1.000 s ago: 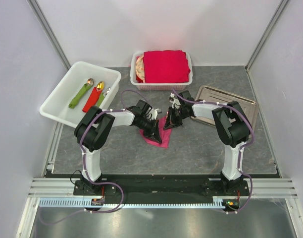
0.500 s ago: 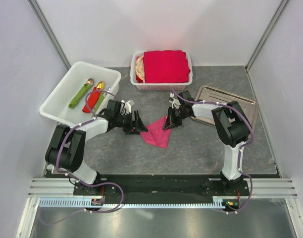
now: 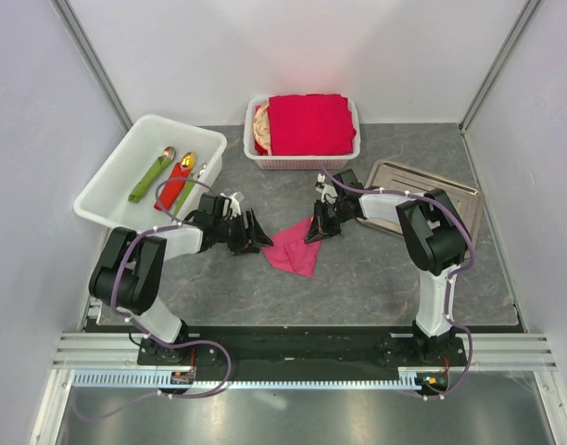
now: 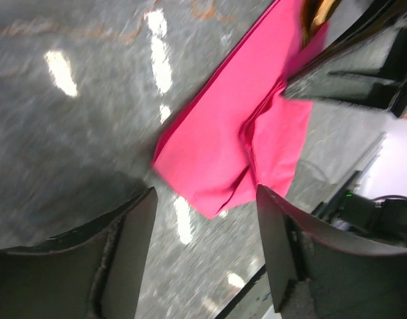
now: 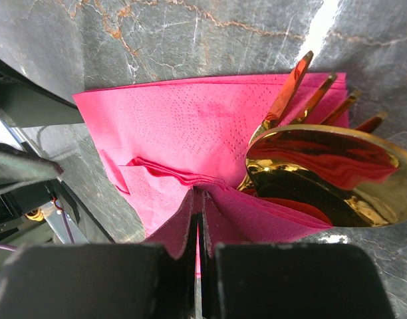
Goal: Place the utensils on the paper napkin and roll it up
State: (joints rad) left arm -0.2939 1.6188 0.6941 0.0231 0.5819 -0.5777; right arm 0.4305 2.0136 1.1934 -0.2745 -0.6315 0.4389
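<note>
Folded at centre of grey table [image 3: 376, 269]: thin magenta-pink paper napkin [image 3: 293, 250], with gold metal utensils [image 5: 316, 166] tucked inside its far-right end. right gripper [image 5: 198, 199] clamped on napkin fold. left gripper [image 3: 253, 232] spread apart, empty, just left of napkin. Long axis judged near-left to far-right.

Thin magenta-pink paper napkin [image 3: 293, 250] lies folded and rumpled on the grey marbled tabletop [image 3: 376, 269]. Just left of the napkin: left gripper [image 3: 258, 236], fingers spread. At the napkin's far corner: right gripper [image 3: 315, 232], tip touching it.
</note>
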